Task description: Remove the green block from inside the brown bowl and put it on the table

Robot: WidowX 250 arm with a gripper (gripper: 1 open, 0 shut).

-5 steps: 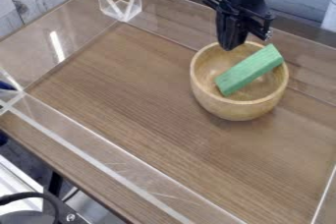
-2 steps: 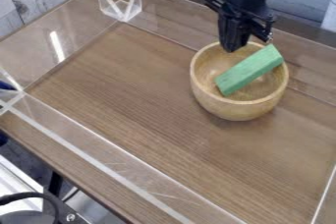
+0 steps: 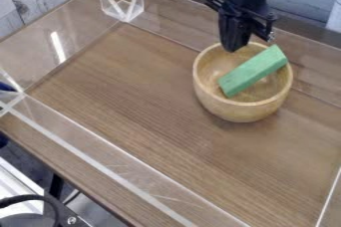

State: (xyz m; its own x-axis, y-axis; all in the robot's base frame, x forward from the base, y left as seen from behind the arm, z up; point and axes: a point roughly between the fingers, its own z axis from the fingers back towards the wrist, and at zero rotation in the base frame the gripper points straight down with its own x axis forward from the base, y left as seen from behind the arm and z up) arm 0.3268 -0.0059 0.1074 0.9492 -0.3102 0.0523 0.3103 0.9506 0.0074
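Green block (image 3: 253, 71): bright matte bar, lying tilted inside the brown bowl (image 3: 241, 108), near the table's (image 3: 134, 92) far right edge. Gripper (image 3: 238, 42): black, fingers pressed together, over the bowl's back rim, holding nothing. Clear acrylic walls (image 3: 80, 141) edge the surface.

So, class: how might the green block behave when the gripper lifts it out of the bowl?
The green block looks solid and matte, so it probably stays stiff and grips well. Its flat faces suggest no rolling. It leans tilted on the brown bowl, so it may slide or pivot when touched.
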